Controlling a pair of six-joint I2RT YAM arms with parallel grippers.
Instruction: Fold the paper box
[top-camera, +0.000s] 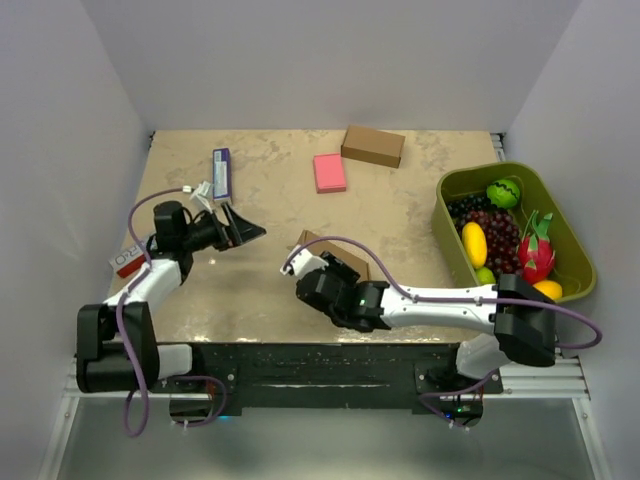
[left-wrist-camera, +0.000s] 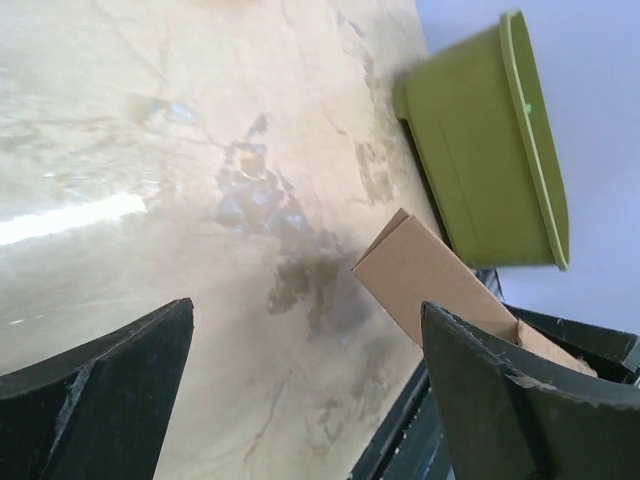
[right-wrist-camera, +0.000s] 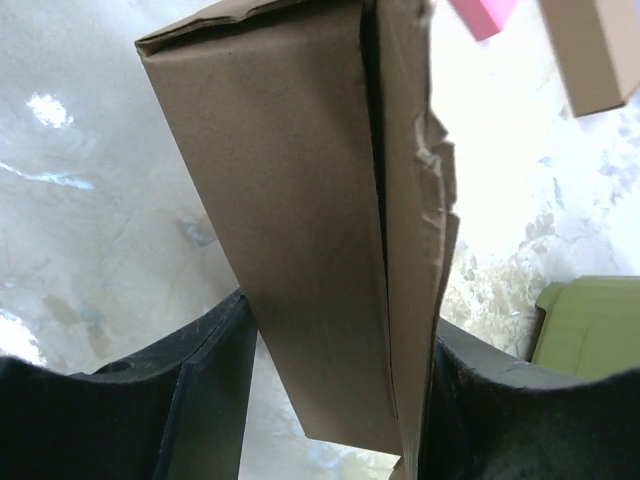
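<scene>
The paper box (top-camera: 345, 260) is a plain brown carton near the table's front middle, tilted up off the surface. My right gripper (top-camera: 318, 272) is shut on it. In the right wrist view the paper box (right-wrist-camera: 300, 220) fills the gap of the right gripper (right-wrist-camera: 340, 320), both fingers pressing its sides, and a creased flap edge shows on its right. My left gripper (top-camera: 245, 228) stands open to the left of the box, apart from it. In the left wrist view the left gripper (left-wrist-camera: 305, 330) holds nothing, and the paper box (left-wrist-camera: 420, 270) lies beyond its right finger.
A ready-made brown box (top-camera: 372, 146) and a pink block (top-camera: 329, 172) lie at the back. A green bin (top-camera: 450, 185) of toy fruit stands at the right. A purple-and-white packet (top-camera: 222, 173) and a red-and-white item (top-camera: 127, 260) lie at the left.
</scene>
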